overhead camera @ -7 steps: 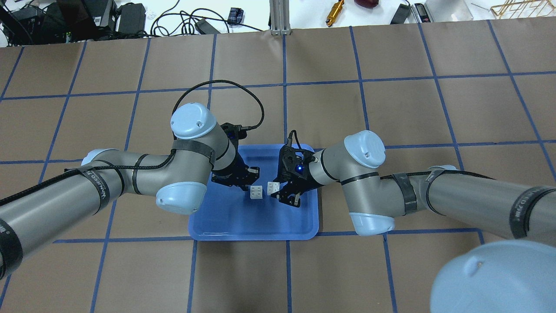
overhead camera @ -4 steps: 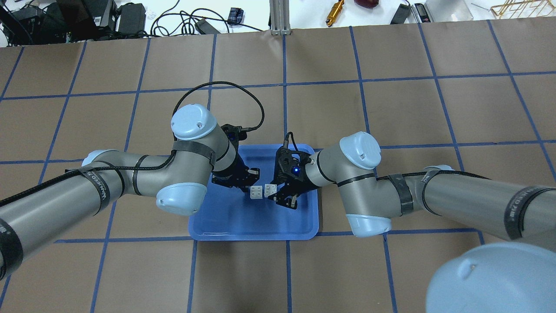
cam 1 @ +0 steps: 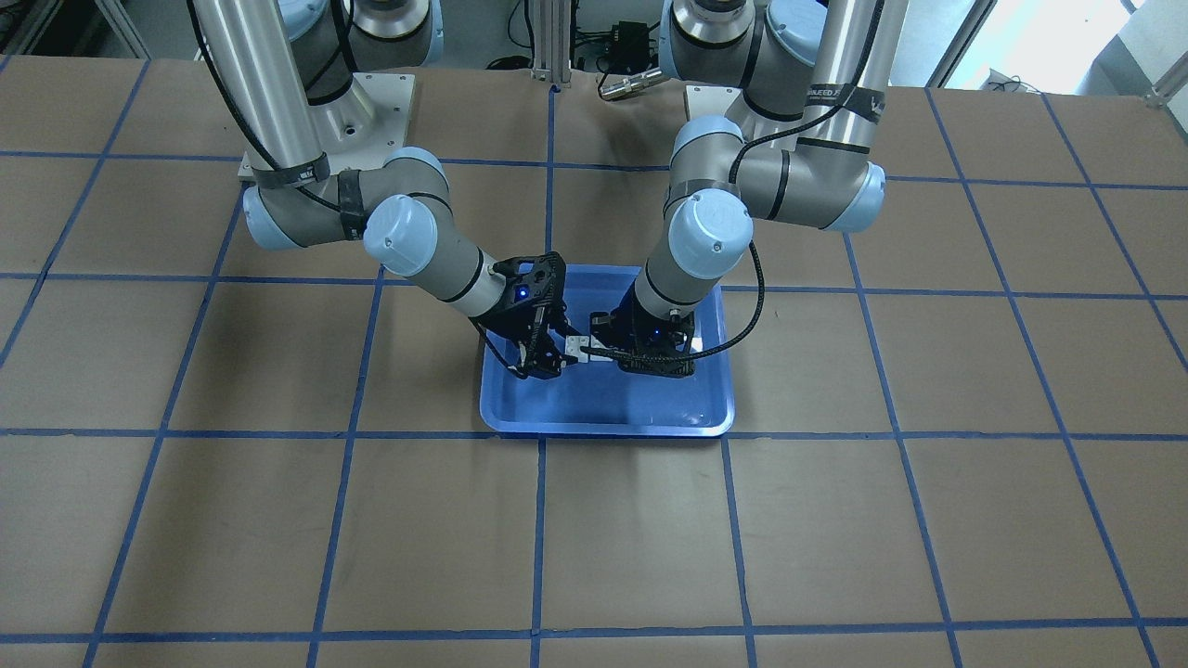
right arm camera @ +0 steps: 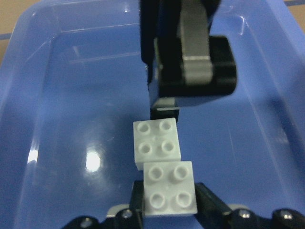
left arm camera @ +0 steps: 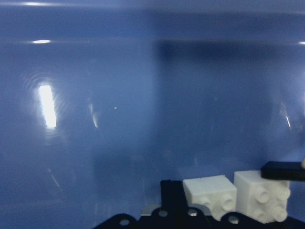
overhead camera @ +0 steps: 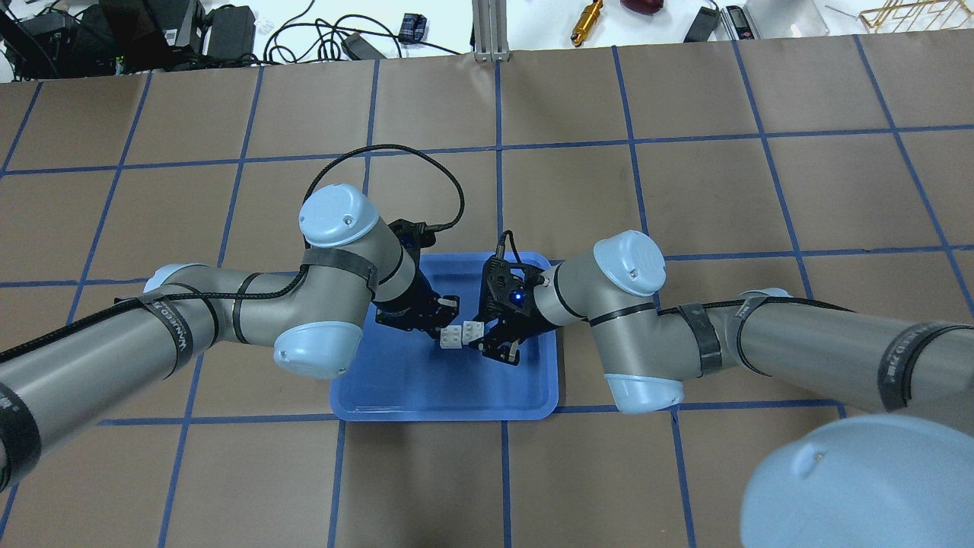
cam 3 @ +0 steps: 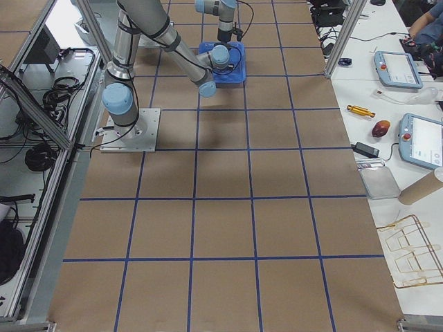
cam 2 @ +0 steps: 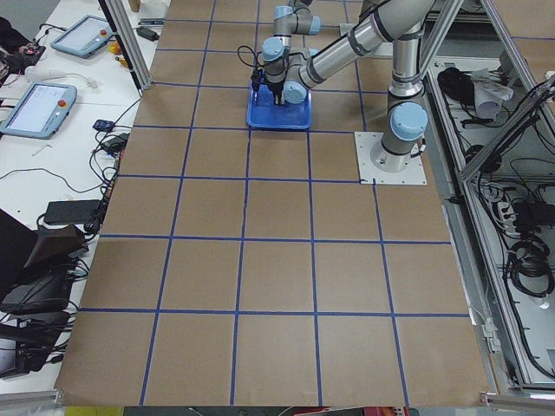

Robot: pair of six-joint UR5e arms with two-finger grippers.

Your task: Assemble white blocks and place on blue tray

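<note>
The blue tray [overhead camera: 426, 388] lies at mid-table, also in the front view [cam 1: 650, 408]. My left gripper [overhead camera: 447, 326] is shut beside a white block [overhead camera: 450, 336] just above the tray floor. My right gripper [overhead camera: 487, 339] is shut on a second white block [overhead camera: 473, 329]. The two blocks meet side to side, studs up. In the right wrist view the near block [right arm camera: 170, 188] sits between my right fingers and the far block [right arm camera: 157, 144] sits against the left gripper's fingertips. The left wrist view shows both blocks [left arm camera: 209, 194] [left arm camera: 262, 195] over the tray floor [left arm camera: 119, 95].
Brown table cover with a blue tape grid [overhead camera: 685, 190] surrounds the tray. Cables, tools and boxes lie beyond the far edge [overhead camera: 304, 30]. Both arms' wrists hang over the tray's left and right rims [overhead camera: 316, 346] [overhead camera: 647, 388].
My right gripper has moved left with its block until it meets the block beside my left gripper. The gap between the two blocks has closed. The left arm has barely shifted.
</note>
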